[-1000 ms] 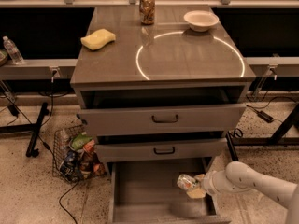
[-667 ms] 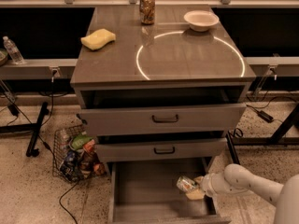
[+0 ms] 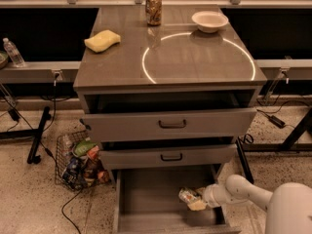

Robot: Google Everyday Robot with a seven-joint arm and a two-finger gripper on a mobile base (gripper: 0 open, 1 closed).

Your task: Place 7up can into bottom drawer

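The pincer [image 3: 193, 201], low inside the bottom drawer [image 3: 148, 199], seems clamped around the tilted 7up can [image 3: 186, 195].

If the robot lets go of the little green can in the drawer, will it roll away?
Probably a little: the 7up can sits tilted on its side in the end effector, above the flat floor of the bottom drawer. The drawer's walls should stop it. It looks small, so probably light.
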